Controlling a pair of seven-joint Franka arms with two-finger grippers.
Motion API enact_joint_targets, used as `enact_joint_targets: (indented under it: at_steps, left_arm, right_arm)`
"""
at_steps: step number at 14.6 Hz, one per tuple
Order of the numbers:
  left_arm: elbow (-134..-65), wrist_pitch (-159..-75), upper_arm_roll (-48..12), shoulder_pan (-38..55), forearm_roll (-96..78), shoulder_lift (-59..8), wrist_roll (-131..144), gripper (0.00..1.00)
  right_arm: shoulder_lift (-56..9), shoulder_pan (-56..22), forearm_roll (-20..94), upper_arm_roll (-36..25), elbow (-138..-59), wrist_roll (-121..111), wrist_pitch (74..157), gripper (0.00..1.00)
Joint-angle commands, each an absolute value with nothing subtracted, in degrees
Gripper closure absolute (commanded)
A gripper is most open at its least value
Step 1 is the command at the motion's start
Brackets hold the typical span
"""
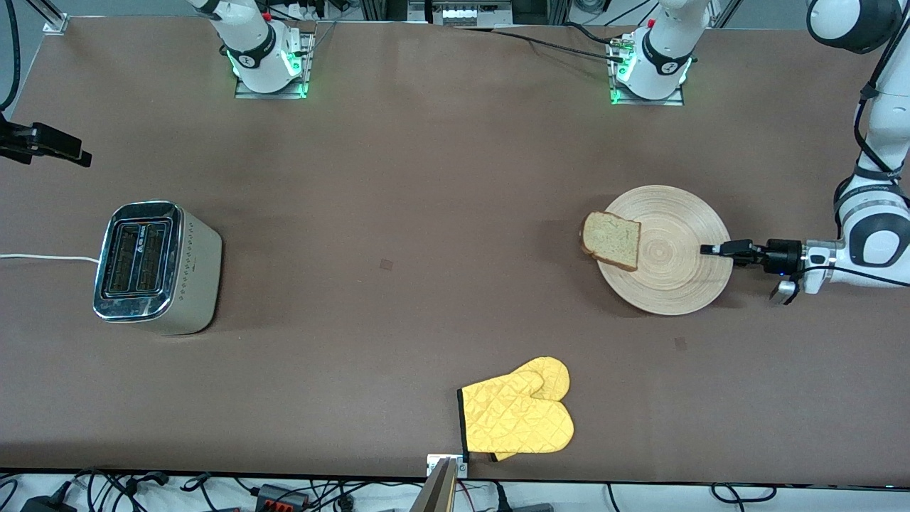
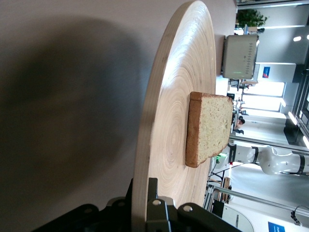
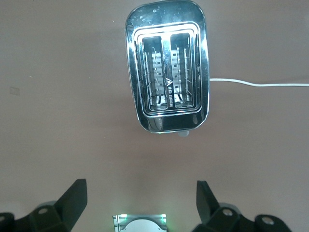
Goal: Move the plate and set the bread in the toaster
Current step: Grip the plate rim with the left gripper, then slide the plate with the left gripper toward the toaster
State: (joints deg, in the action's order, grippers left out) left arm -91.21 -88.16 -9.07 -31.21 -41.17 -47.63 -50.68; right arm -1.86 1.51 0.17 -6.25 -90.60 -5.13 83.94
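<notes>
Oven mitt (image 1: 517,416) nearest the front camera on the bench (image 1: 398,213). Left pincer (image 1: 706,249) clamped on the plate (image 1: 675,281) rim at the left arm's end, bread (image 1: 611,240) on it. Right pincer (image 3: 140,195) wide, over the toaster (image 1: 156,267)

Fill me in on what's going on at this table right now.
The left gripper is shut on the rim of the plate, at the left arm's end of the table. The bread lies on the plate, overhanging its edge. The toaster stands at the right arm's end, both slots empty. The right gripper waits, open, above the table near the toaster. An oven mitt lies nearer the camera, untouched.
</notes>
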Motion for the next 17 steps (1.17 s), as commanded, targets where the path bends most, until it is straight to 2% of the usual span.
enact_joint_targets:
  at_steps: [1, 7, 11, 15, 17]
  left_arm:
    - [-91.1, -89.8, -12.5, -27.5, -45.2, -46.1, -46.8, 0.99]
    - [-95.1, -105.4, -24.6, -21.8, -48.7, -46.1, -45.6, 0.99]
    - [-96.8, -117.0, -25.0, -9.8, -64.1, -46.0, -44.9, 0.99]
    - [-96.2, -132.9, -25.0, 3.6, -77.1, -47.1, -45.0, 0.99]
    - [-95.7, -136.0, -24.8, 8.3, -83.4, -48.2, -45.9, 0.99]
  right_arm:
    - [-2.3, 2.4, 0.0, -5.4, -89.4, -5.4, 83.1, 0.0]
    - [-2.3, 2.4, 0.0, -5.4, -89.4, -5.4, 83.2, 0.0]
    - [-2.3, 2.4, 0.0, -5.4, -89.4, -5.4, 83.1, 0.0]
    - [-2.3, 2.4, 0.1, -5.4, -89.4, -5.4, 83.2, 0.0]
    - [-2.5, 2.4, 0.1, -5.4, -89.4, -5.4, 83.1, 0.0]
